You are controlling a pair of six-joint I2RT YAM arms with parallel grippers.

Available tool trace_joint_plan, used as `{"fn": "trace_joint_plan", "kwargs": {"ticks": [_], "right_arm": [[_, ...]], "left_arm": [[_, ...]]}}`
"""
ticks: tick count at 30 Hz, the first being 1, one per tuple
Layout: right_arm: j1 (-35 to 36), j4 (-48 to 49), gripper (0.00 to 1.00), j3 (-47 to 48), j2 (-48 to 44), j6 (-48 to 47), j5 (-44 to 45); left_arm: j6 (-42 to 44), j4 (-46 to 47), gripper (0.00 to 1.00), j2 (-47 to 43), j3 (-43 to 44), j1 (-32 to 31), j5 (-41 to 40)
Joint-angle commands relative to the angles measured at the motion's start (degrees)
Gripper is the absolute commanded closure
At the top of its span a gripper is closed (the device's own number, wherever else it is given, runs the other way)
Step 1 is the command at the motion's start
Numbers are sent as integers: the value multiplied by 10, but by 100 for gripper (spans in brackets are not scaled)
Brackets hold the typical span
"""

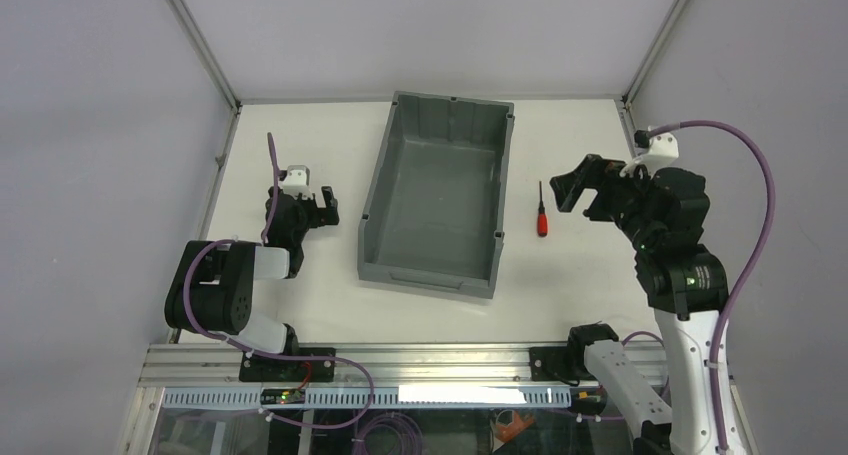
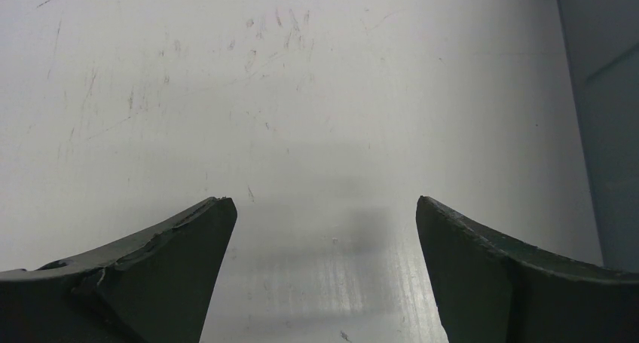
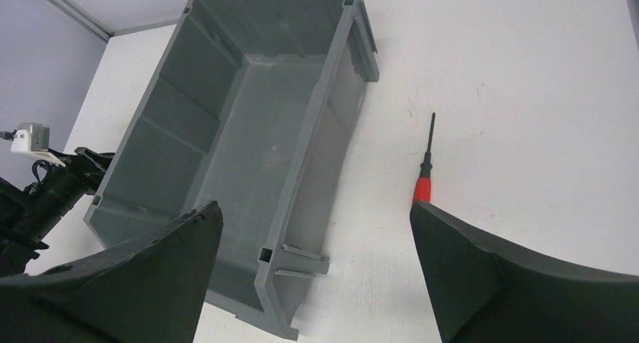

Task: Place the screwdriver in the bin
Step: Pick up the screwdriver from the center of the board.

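Observation:
The screwdriver (image 1: 542,216), red handle and thin black shaft, lies on the white table just right of the bin (image 1: 375,195), shaft pointing away. The grey bin stands in the middle, empty. In the right wrist view the screwdriver (image 3: 423,185) lies partly behind my right finger, with the bin (image 3: 298,158) to its left. My right gripper (image 1: 566,188) is open and empty, raised above the table just right of the screwdriver. My left gripper (image 1: 327,206) is open and empty, low over the table left of the bin; its wrist view shows only bare scratched table between the fingers (image 2: 181,260).
White enclosure walls with metal corner posts (image 1: 200,45) surround the table. The aluminium rail (image 1: 400,360) holding the arm bases runs along the near edge. The bin's wall shows at the right edge of the left wrist view (image 2: 614,147).

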Motion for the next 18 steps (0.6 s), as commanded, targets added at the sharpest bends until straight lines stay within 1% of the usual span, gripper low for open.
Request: {"fn": "trace_joint_plan", "kwargs": {"ticks": [1,6,15,18], "right_arm": [[1,-11,0,58,44,-19,2],[1,-34,0,111,103,-21,11],[1,-80,0,181,203,-16,71],[1,-91,0,192,234,-16,106]], "left_arm": [[14,34,1,-3,10,3,10],[14,34,1,-3,10,3,10],[14,34,1,-3,10,3,10],[14,34,1,-3,10,3,10]]}}
